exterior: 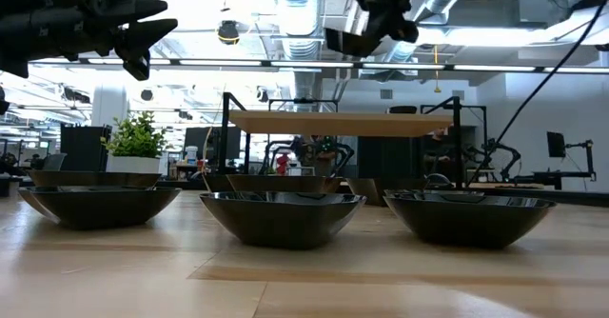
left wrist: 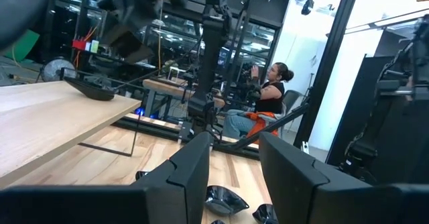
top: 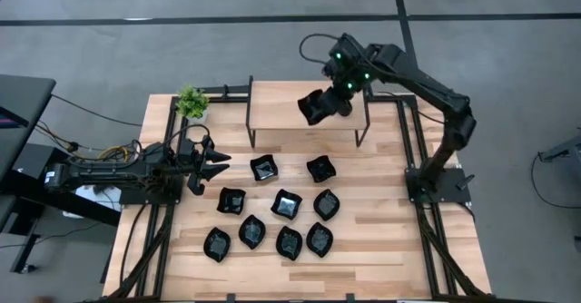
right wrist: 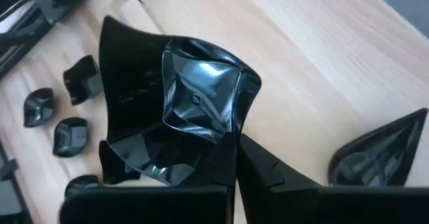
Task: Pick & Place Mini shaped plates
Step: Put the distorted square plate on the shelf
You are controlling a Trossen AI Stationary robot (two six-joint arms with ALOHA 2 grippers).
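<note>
**Plate over the shelf**

Now our right claw [top: 325, 104], clamped on a wavy-edged plate [right wrist: 201, 100], hangs above the raised shelf [top: 281, 99]. Nine plates [top: 286, 203] lie on the table [top: 381, 249], nearer our empty, parted left claw [top: 215, 167].

My right arm reaches in from its base at the table's right side, elbow bent, wrist tipped down over the far middle, and the right gripper [top: 320, 106] has its fingers pinched tight on a black dish [right wrist: 201, 100]. My left arm lies low along the left edge, its left gripper [top: 216, 165] empty with fingers parted.
</note>
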